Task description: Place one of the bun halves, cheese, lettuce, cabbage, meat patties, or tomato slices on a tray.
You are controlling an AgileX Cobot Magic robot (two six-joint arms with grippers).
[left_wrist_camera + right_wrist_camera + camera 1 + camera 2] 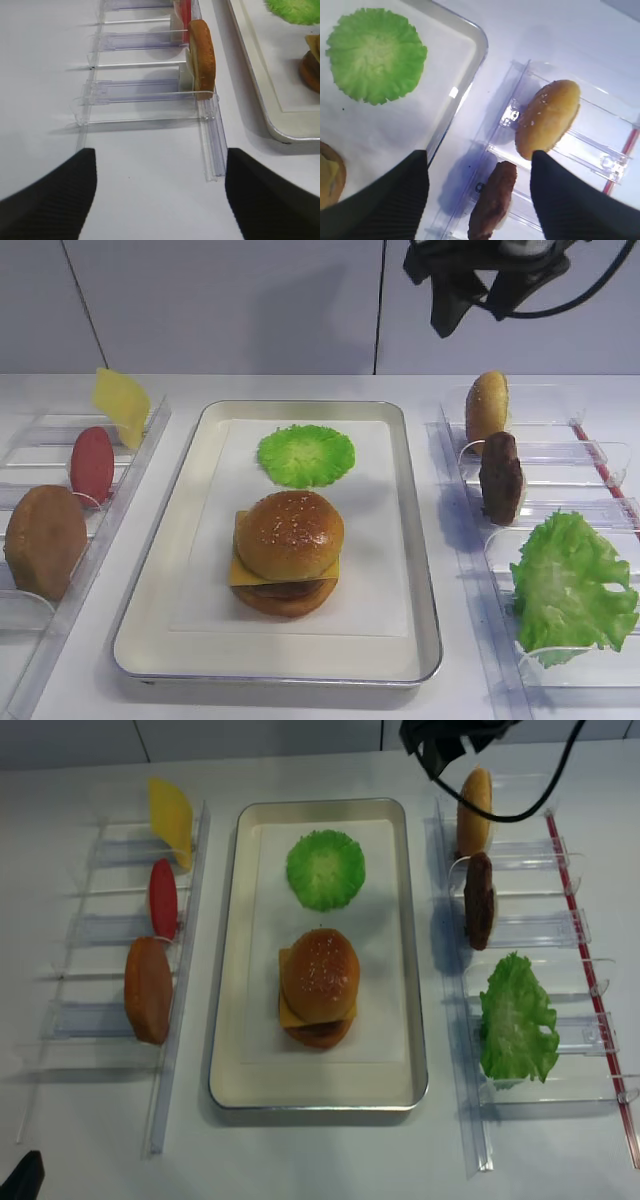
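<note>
The silver tray (420,570) holds the frilly cabbage (305,455) at its far end and a stacked burger (288,550) topped by a speckled bun half. In the right rack stand another speckled bun half (487,405), a meat patty (500,477) and the lettuce (572,585). The left rack carries the cheese (120,405) and a tomato slice (92,465). My right gripper (479,157) hangs open and empty high above the patty (492,202) and bun half (547,117). My left gripper (157,155) is open over bare table near the left rack's front end.
A plain dull brown bun piece (45,540) stands at the near end of the left clear rack (210,145). The right clear rack (560,455) has a red strip along its outer side. A white wall rises behind the table.
</note>
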